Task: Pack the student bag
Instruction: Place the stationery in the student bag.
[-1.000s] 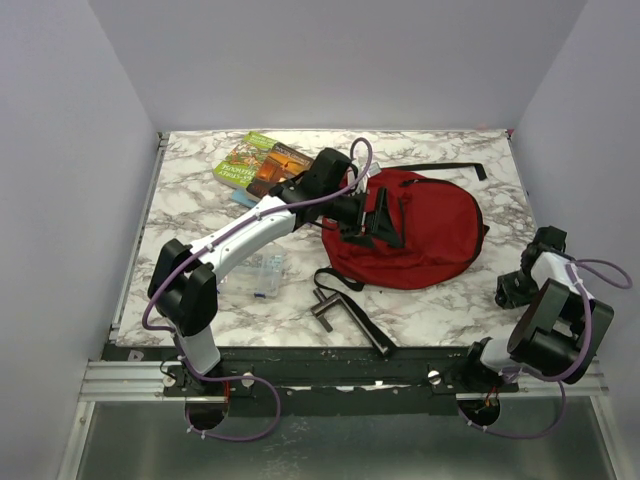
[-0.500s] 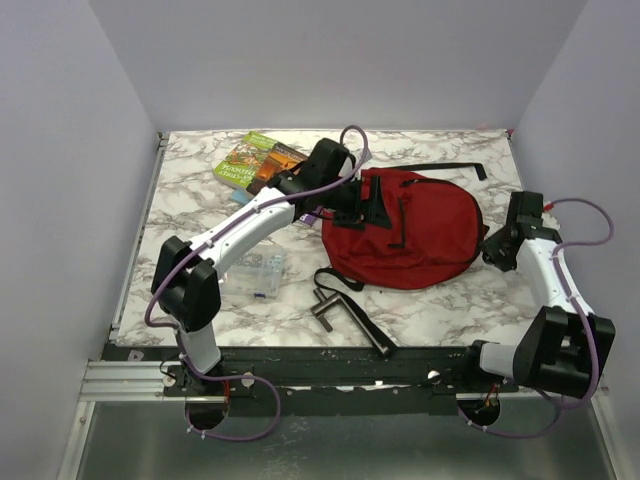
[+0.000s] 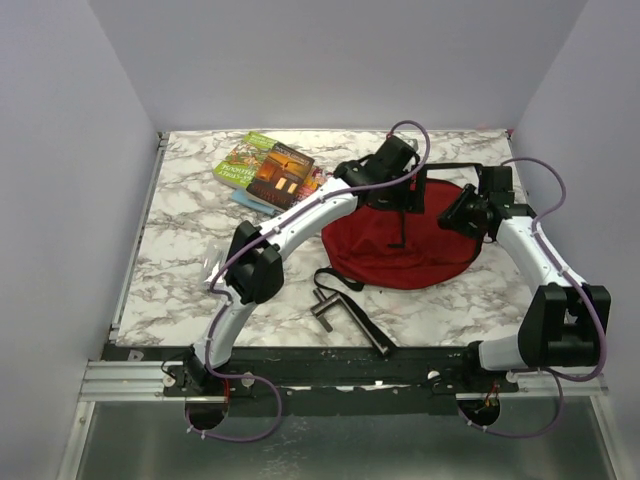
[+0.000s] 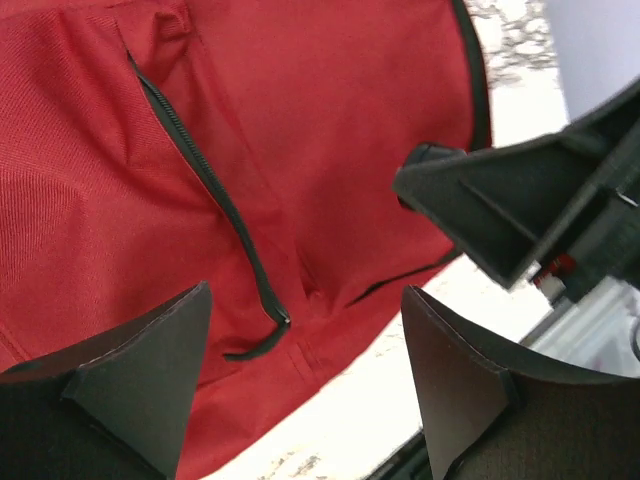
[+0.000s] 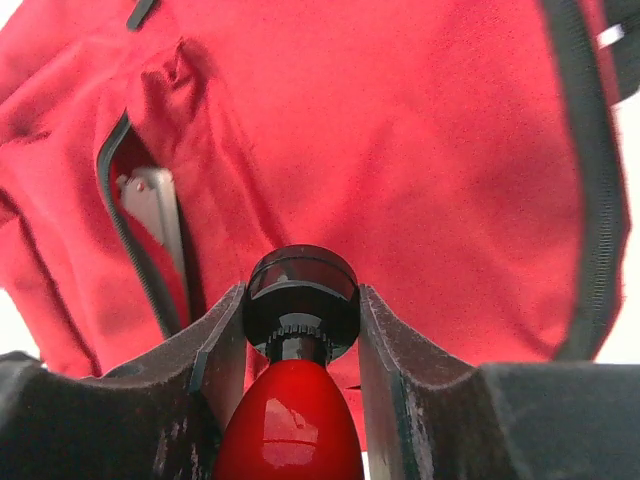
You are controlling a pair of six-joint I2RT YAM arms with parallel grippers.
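Firstly, backpack: lay flat right of the table's centre, pocket zipper open. Left gripper: above its far edge, fingers spread, empty. Right gripper: beside it, pinched a black-capped red item. Bare marble lay leftward.

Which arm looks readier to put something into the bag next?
Right. The right pincer grips a red item over the bag's open pocket, so it likely drops it in; the left pincer hangs open, empty.
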